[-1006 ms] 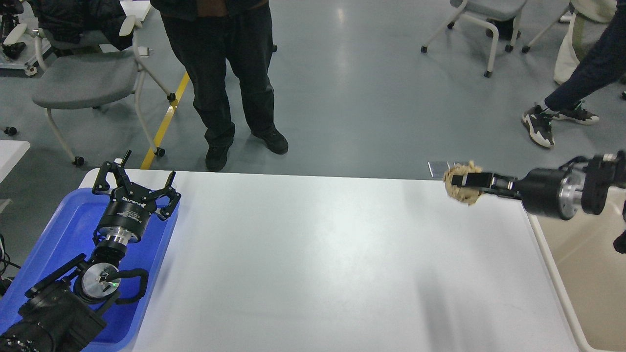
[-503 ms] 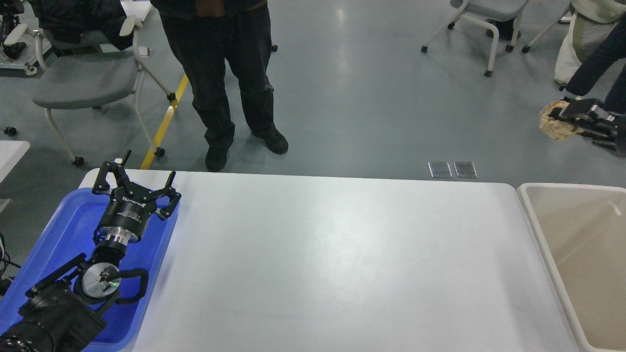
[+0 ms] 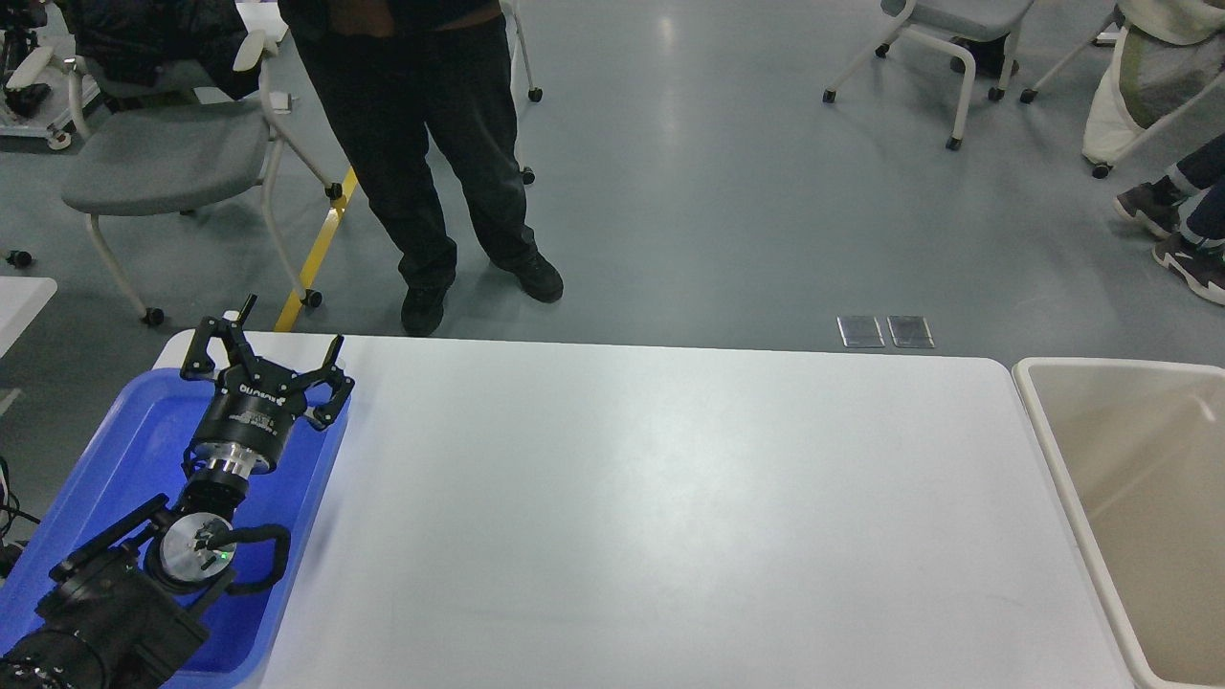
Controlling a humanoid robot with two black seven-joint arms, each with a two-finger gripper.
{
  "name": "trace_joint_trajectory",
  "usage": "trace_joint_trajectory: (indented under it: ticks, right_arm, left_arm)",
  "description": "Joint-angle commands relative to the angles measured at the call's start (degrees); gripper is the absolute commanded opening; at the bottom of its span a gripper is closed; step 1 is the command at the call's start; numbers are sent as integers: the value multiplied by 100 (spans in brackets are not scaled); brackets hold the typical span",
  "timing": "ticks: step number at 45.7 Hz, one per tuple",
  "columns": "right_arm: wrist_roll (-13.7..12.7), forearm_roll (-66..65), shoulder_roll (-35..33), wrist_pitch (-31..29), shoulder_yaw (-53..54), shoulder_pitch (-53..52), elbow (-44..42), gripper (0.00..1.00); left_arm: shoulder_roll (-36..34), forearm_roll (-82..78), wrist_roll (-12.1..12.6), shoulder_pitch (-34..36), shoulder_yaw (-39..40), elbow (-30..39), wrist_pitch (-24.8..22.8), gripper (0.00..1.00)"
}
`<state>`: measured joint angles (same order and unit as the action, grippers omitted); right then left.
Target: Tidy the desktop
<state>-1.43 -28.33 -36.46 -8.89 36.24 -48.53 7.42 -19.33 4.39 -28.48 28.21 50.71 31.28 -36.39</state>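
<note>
Since half a second ago, my right arm and the tan crumpled wad it carried have left the head view; my left arm has not moved.

Head view. Table (image 3: 670,517): white, spanning the middle of the frame, nothing visible on its surface. By this I judge the tidying nearly or wholly done; what is left, if anything, lies with the right tool, which is out of sight, so I cannot tell its state or its load.

Left tool (image 3: 263,354): fingers spread wide, holding nothing, poised over the blue tray (image 3: 124,450) at the table's left edge.

Beige tub (image 3: 1129,498): at the right edge; visible part looks bare.

Surroundings: a person (image 3: 431,163) stands just beyond the far edge; chairs stand farther off. Nothing blocks the table.
</note>
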Motion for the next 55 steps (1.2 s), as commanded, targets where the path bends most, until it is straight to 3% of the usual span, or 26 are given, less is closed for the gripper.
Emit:
trace_joint_trajectory:
  ticks: [1,16,40,41,42,43,44,45,55]
  right_arm:
    - [-24,1355,1255,1037,6,300,-1287,0]
    - [-138,2542,2196,2620,15,450,-1269,0]
    - [-103,2613,2038,2612,-12,713,-1260,0]
    - [-86,2613,2038,2603,-12,731,-1260,8]
    - [-77,2613,2038,2586,-12,748,-1260,23]
    - [-77,2613,2029,2577,-12,757,-1260,52]
    - [-59,2613,2029,2594,-12,757,-1260,90]
    - [-59,2613,2020,2586,-3,757,-1260,100]
    - [-68,2604,2064,2568,-696,757,-1260,100]
  left_arm:
    - [0,1,0,0,0,1,0,100]
    - [0,1,0,0,0,1,0,100]
    - [0,1,0,0,0,1,0,100]
    - [0,1,0,0,0,1,0,100]
    - [0,1,0,0,0,1,0,100]
    - [0,1,0,0,0,1,0,100]
    - [0,1,0,0,0,1,0,100]
    - [0,1,0,0,0,1,0,100]
    - [0,-8,0,0,0,1,0,100]
